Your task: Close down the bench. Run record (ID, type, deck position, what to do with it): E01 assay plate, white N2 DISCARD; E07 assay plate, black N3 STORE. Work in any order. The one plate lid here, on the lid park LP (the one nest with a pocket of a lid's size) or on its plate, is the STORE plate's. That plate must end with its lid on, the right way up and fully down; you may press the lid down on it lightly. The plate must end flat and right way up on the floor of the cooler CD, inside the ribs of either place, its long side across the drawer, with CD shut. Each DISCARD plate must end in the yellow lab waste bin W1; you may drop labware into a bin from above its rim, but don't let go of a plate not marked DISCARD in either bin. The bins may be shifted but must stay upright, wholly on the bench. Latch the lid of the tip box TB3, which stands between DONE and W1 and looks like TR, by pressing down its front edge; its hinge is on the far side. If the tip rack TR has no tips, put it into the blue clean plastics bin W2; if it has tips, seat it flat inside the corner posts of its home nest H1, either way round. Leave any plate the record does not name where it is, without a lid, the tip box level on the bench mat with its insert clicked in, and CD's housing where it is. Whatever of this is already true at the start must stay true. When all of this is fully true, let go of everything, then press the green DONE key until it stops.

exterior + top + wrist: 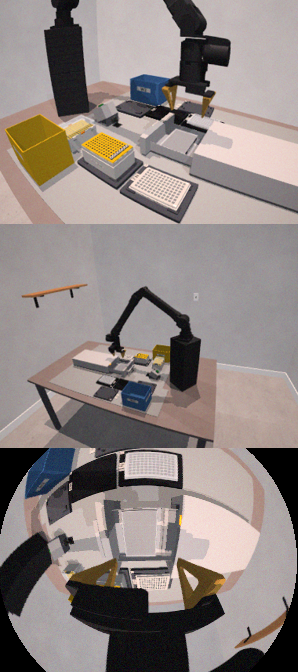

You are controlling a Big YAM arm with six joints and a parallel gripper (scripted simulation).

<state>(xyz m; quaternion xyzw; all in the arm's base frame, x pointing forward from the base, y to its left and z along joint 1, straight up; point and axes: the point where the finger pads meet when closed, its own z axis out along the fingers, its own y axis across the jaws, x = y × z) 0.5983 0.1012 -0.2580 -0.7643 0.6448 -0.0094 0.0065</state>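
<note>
two bins (pixel 37 150) (pixel 147 89), two white plates (pixel 161 187) (pixel 200 122), two tip racks (pixel 106 146) (pixel 79 128)

- The brown bench (pixel 204 416) carries a grey mat (pixel 70 381) and the arm's black pedestal (pixel 185 363).
- On the mat's far side sit the yellow bin (pixel 37 150), two tip boxes, one yellow-topped (pixel 106 150) and one paler (pixel 78 131), and a white plate (pixel 161 189) on a dark nest.
- The long white cooler (pixel 251 157) lies there, its drawer (pixel 174 142) pulled open.
- The blue bin (pixel 136 396) stands at the near edge beside dark nests (pixel 106 393).
</note>
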